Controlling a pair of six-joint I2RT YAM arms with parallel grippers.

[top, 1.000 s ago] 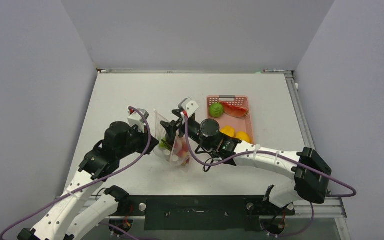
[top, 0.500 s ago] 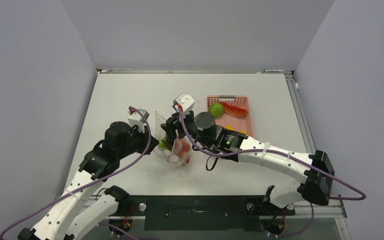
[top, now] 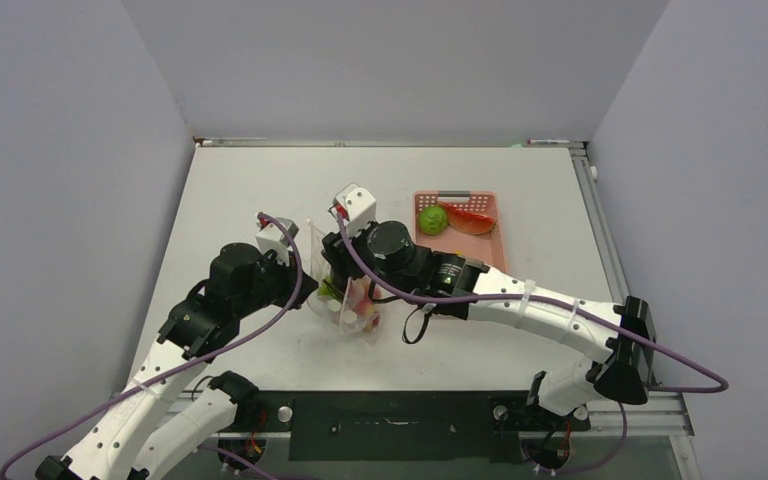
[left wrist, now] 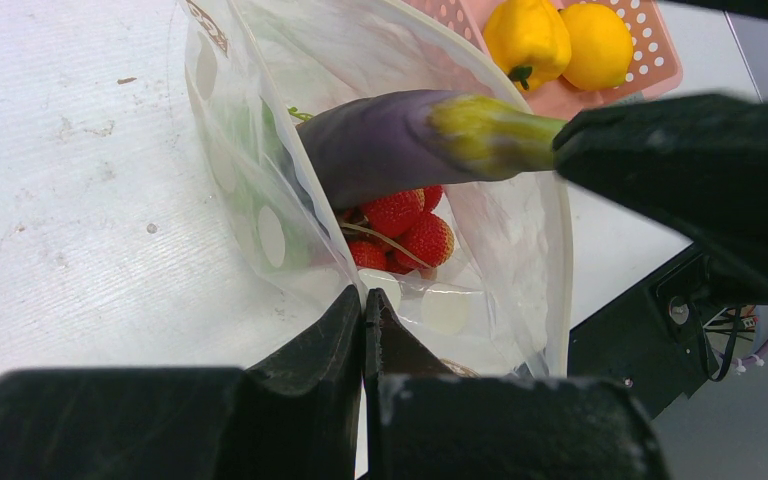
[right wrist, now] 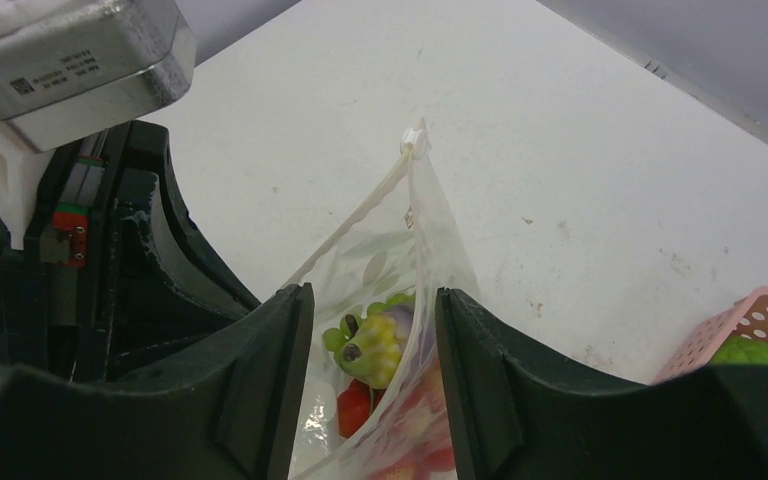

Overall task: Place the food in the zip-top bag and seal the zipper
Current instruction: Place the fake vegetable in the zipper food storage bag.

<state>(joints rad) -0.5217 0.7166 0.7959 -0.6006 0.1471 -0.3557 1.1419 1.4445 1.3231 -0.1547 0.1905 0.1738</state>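
The clear zip-top bag [top: 348, 305] with white dots stands open between my grippers. My left gripper [left wrist: 363, 298] is shut on its near edge [left wrist: 260, 180]. My right gripper [right wrist: 370, 300] is open right above the bag's mouth. The purple eggplant [left wrist: 380, 145] lies inside the bag, its green stem end [right wrist: 380, 345] up between my right fingers without touching them. Red strawberries [left wrist: 405, 225] and green grapes [right wrist: 338, 335] lie under it. The zipper [right wrist: 360, 215] runs along the open mouth to a white slider [right wrist: 415, 138].
The pink basket [top: 495, 215] stands right of the bag with a green round fruit [top: 432, 219] and a red piece [top: 465, 218]. The left wrist view shows a yellow pepper [left wrist: 527, 35] and a lemon [left wrist: 595, 40] in it.
My right gripper has moved only slightly, staying over the bag's mouth. Its arm now hides the pepper and lemon in the top view. The left arm has not moved.
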